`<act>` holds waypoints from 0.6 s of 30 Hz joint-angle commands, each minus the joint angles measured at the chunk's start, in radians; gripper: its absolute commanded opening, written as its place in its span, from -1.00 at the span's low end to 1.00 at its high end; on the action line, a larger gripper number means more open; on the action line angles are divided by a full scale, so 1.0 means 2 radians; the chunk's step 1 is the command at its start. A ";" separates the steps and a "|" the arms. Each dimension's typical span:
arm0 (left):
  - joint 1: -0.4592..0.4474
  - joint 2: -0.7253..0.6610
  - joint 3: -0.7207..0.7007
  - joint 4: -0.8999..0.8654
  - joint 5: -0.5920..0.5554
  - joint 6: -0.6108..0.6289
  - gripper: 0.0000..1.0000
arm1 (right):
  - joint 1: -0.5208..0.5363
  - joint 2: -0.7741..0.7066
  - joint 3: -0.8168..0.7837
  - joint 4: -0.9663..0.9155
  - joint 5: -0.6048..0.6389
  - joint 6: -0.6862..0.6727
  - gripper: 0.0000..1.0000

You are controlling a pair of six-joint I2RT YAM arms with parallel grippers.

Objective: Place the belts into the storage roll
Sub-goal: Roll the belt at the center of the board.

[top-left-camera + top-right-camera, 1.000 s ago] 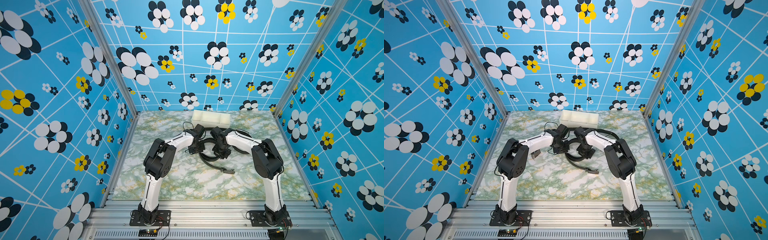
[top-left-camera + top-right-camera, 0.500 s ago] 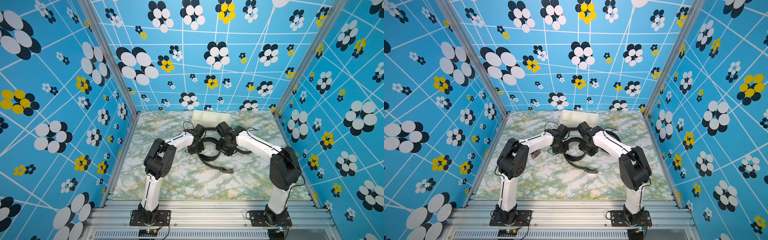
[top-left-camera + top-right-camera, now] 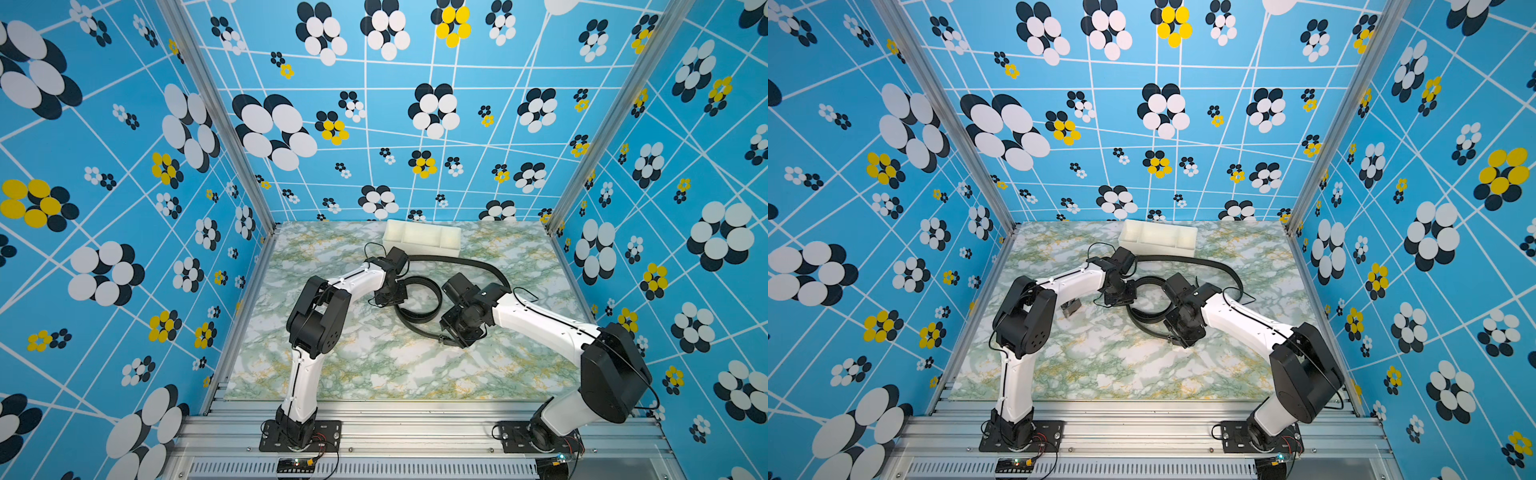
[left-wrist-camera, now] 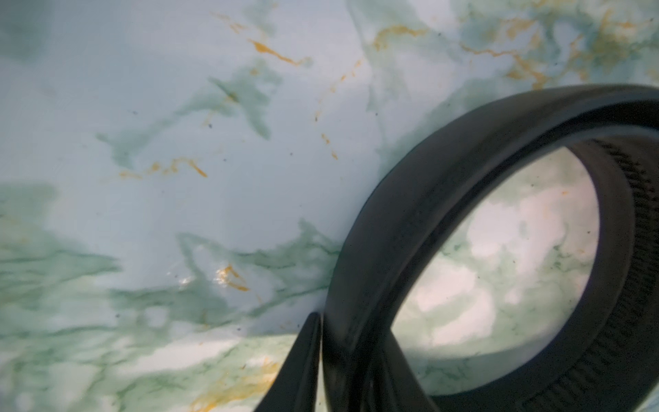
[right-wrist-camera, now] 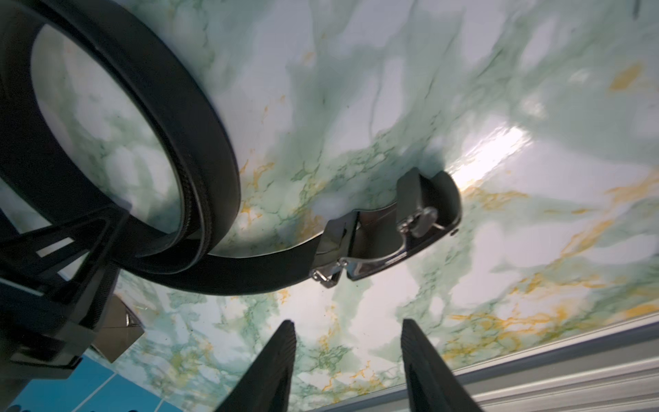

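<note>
The left gripper [image 3: 390, 296] stood nearly closed astride the wall of the coiled belt [image 4: 463, 171]. One finger [image 4: 303, 364] lay against the outside of the strap and the other showed inside the loop, but I could not tell whether it truly pinched. That straddle was probably what held the loop up on its edge at the middle of the desk [image 3: 374, 365], ready to be wound tighter.

The right gripper [image 5: 347, 364] was half open and empty. Its fingers pointed at the belt's buckle [image 5: 392, 228], which lay flat just ahead of them toward the desk's near edge. In my judgement it was lined up to take that end.

A long strap [image 3: 457, 261] ran just in front of the storage roll [image 3: 419, 248], then curved off behind the right wrist. I could not trace whether it was a second belt. The storage roll sat at the desk's far edge with nothing dark showing in its compartments.

Only the wrist views gave the fingers' spacing, since from above the black grippers merged with the black strap. Only the top views showed the storage roll. In a top view, a small grey metal piece [image 3: 1071, 307], perhaps another buckle, showed beside the left arm.
</note>
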 commanded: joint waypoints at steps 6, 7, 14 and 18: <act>0.014 0.020 -0.020 -0.007 0.005 0.012 -0.45 | 0.022 0.073 0.023 0.064 -0.015 0.088 0.02; 0.014 0.023 -0.015 -0.014 0.004 0.014 -0.47 | 0.023 0.077 0.020 0.068 -0.016 0.095 0.02; 0.016 0.029 -0.005 -0.020 -0.003 0.020 -0.48 | 0.027 0.102 0.019 0.081 -0.015 0.105 0.00; 0.014 0.037 0.001 -0.029 -0.006 0.023 -0.46 | 0.027 0.103 0.004 0.078 -0.012 0.104 -0.03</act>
